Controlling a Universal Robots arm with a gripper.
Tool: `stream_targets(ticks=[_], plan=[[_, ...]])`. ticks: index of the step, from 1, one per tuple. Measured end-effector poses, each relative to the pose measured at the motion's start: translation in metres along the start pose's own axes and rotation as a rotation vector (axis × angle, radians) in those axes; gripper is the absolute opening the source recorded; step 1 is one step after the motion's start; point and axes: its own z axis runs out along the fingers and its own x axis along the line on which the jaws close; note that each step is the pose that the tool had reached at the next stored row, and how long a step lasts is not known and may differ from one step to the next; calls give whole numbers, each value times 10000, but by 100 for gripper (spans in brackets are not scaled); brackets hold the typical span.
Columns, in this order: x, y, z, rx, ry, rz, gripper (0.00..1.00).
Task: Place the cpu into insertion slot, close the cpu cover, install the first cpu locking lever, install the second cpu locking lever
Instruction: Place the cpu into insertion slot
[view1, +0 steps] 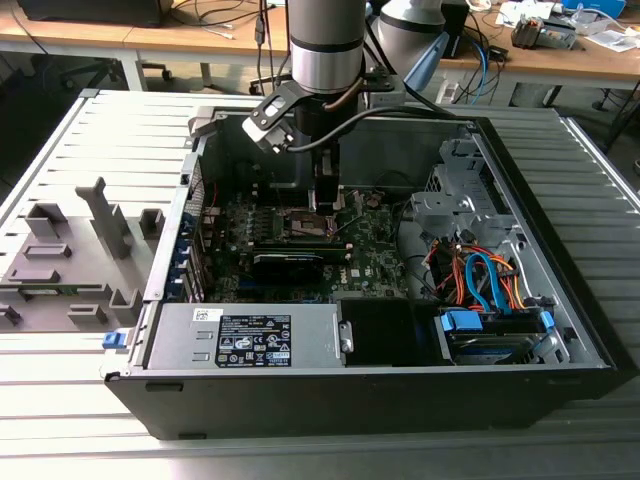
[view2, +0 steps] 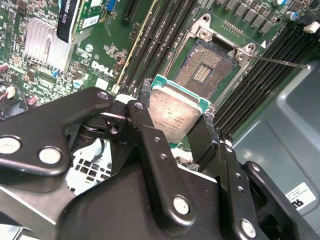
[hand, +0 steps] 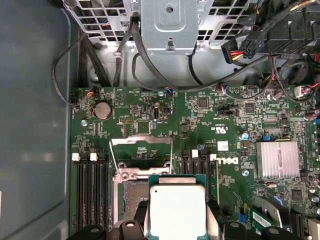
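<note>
Gripper (view2: 178, 106) holds cpu (view2: 172, 114) flat, metal-side up.

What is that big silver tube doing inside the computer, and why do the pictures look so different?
That tube is a robot arm. One camera stands outside and sees the open computer case on a grey table. Two more cameras ride on the arm and look at the green board inside. The arm's pincer grips the cpu, a small silvery square chip. It hangs close to the insertion slot, the dark square where it belongs. The cpu cover stands open.
</note>
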Motion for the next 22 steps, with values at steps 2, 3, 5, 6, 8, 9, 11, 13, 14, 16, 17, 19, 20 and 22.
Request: stream_targets(ticks=[2, 3, 5, 6, 8, 9, 11, 13, 14, 16, 17, 19, 20, 22], plan=[[0, 0, 0, 2, -5, 44, 54], [0, 0, 0, 2, -7, 66, 54], [0, 0, 0, 4, -12, 116, 54], [0, 0, 0, 5, -14, 129, 54], [0, 0, 0, 6, -17, 172, 54], [0, 0, 0, 7, -18, 188, 54], [0, 0, 0, 9, -21, 234, 54], [0, 0, 0, 10, -22, 250, 54], [0, 0, 0, 10, -21, 250, 54], [0, 0, 0, 11, -21, 251, 54], [1, 0, 1, 10, 7, 254, 54], [0, 0, 0, 19, 261, 268, 54], [0, 0, 0, 25, 428, 277, 54], [1, -1, 0, 25, 439, 280, 54]])
